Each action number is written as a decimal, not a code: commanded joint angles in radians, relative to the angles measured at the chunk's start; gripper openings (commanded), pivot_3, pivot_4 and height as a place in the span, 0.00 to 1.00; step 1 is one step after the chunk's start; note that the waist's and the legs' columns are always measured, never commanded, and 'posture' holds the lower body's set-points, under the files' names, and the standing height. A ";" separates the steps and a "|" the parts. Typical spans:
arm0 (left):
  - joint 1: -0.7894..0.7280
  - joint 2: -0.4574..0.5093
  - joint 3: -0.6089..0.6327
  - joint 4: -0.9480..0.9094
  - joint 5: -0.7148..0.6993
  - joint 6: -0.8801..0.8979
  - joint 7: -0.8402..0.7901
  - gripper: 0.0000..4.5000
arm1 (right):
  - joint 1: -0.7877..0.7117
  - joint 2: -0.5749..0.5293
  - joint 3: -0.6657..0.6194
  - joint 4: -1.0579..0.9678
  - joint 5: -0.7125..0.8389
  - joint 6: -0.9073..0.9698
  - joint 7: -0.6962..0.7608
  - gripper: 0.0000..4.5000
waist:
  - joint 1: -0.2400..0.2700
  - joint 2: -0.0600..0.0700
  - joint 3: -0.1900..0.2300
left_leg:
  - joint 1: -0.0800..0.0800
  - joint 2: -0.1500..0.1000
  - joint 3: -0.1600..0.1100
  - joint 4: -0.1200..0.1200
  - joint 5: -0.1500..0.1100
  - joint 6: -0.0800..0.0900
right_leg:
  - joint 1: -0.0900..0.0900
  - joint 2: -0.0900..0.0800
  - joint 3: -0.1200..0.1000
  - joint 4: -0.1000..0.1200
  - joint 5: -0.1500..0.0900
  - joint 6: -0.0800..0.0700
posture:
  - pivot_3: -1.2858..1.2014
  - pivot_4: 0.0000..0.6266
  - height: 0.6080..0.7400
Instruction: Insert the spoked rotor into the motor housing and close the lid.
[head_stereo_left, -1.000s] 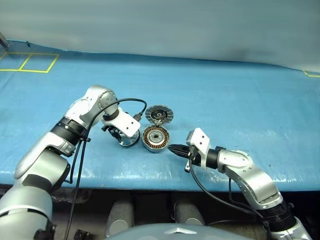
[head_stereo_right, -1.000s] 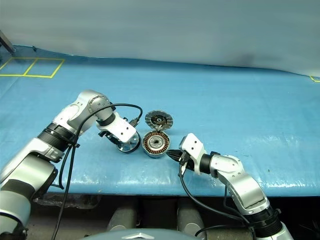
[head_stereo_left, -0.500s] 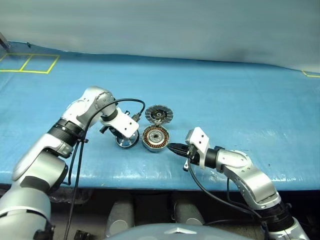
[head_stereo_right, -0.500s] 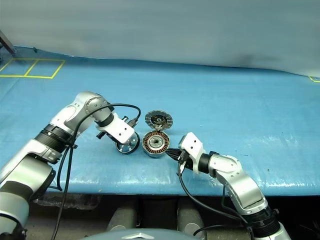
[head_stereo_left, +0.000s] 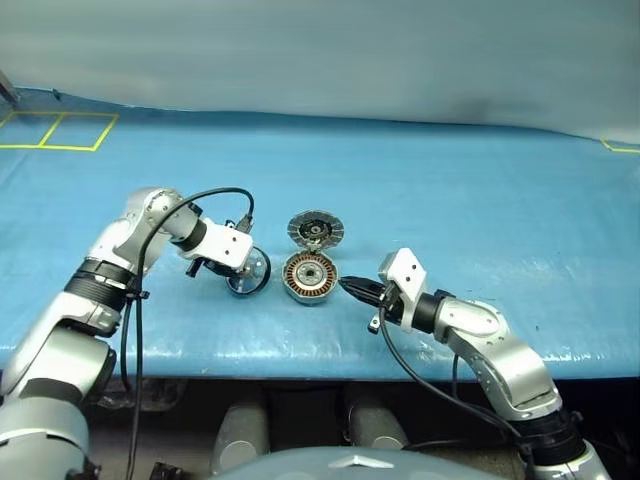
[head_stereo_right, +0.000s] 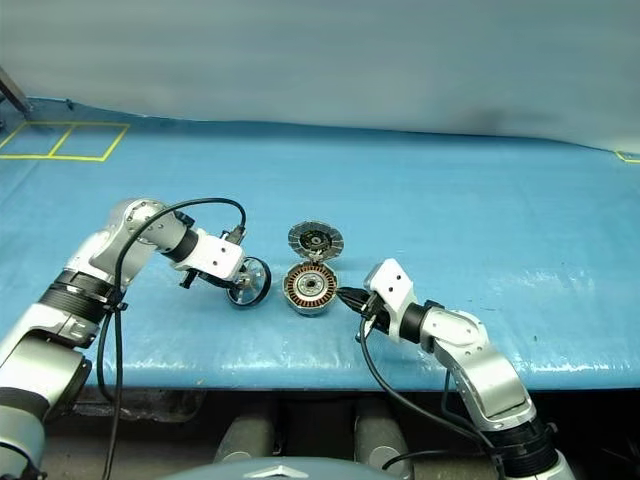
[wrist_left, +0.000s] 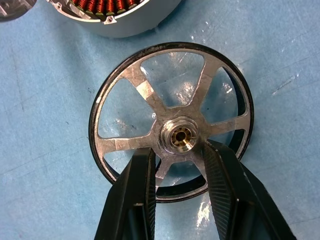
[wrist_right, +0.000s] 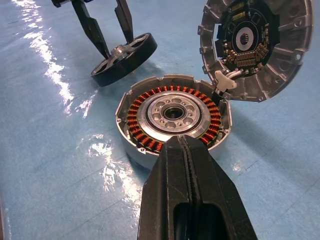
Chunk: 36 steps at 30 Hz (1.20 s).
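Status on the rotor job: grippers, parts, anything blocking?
Left gripper clamped on spoked rotor's hub, rotor tilted beside motor housing. Right gripper shut, tips at housing rim. Lid hinged open, housing unobstructed.

Spoked rotor (wrist_left: 172, 120): bright metal spokes, dark matt rim; motor housing (wrist_right: 172, 117): matt grey metal cup, glossy copper windings; lid (wrist_right: 255, 47): cast grey metal; table cover (head_stereo_left: 450, 190): glossy, wrinkled blue plastic sheet.

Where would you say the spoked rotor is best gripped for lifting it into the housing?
By its raised central hub, from above: the spoked rotor has gaps between spokes that let two fingers straddle the hub, as the left gripper does.
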 joint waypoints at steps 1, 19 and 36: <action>0.032 -0.010 0.045 0.027 -0.091 0.012 -0.013 0.25 | 0.004 0.017 -0.031 0.011 0.010 -0.054 -0.004 0.00 | 0.000 0.000 0.000 | 0.000 0.000 0.000 0.000 0.000 0.000 | 0.000 0.000 0.000 0.000 0.000 0.000 | 0.52 0.24 1.00; 0.060 -0.023 0.142 -0.022 -0.340 0.171 -0.075 0.25 | 0.033 0.095 -0.019 0.144 0.015 -0.208 0.045 0.00 | 0.002 -0.001 0.001 | -0.002 0.000 0.000 0.000 0.000 0.000 | -0.001 0.000 0.000 0.000 0.000 0.000 | 0.52 0.24 1.00; -0.086 -0.127 0.076 0.025 -0.321 0.188 -0.135 0.25 | 0.072 0.082 -0.010 0.140 0.005 -0.227 0.086 0.00 | 0.005 -0.001 0.001 | -0.002 0.000 0.000 0.000 0.000 0.000 | -0.002 0.000 0.000 -0.001 0.000 0.000 | 0.52 0.24 1.00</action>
